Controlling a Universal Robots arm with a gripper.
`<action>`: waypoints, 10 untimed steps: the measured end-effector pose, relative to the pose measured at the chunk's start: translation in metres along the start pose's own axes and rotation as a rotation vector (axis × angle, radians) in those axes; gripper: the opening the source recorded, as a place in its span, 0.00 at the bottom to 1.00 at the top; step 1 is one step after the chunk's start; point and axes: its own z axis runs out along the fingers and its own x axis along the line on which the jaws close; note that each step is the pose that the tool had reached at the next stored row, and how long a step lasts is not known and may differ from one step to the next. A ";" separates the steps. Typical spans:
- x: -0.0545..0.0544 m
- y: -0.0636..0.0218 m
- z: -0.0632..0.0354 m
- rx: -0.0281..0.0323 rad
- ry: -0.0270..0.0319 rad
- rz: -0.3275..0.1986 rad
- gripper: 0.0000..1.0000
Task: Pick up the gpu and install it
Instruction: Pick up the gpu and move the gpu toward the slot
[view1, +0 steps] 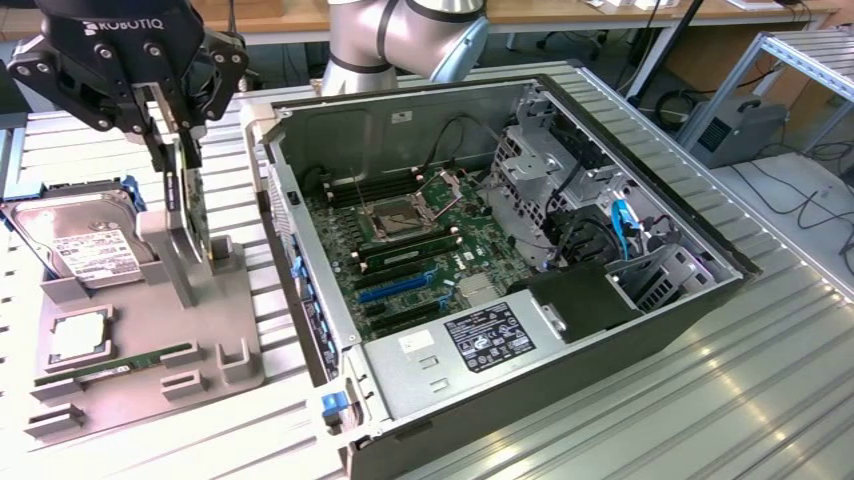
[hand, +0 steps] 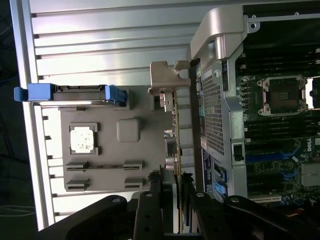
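Observation:
The gpu stands on edge in the upright slot of the grey parts holder, at the exterior view's left. In the wrist view the gpu appears edge-on, with its silver end bracket at the far end. My gripper reaches down from above, and its black fingers press on either side of the card's near end. The gripper is shut on the gpu. I cannot tell whether the card's lower edge still rests in the holder.
The open computer case lies beside the holder, its motherboard with blue expansion slots exposed. On the holder lie a silver hard drive, a CPU and a RAM stick. The case's metal wall is close to the card.

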 end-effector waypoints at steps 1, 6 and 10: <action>0.000 0.0000 -0.0004 0.0001 0.0001 0.000 0.27; 0.000 0.0000 -0.0018 0.0000 0.0000 0.000 0.27; 0.000 0.0000 -0.0029 0.0001 0.0001 0.000 0.27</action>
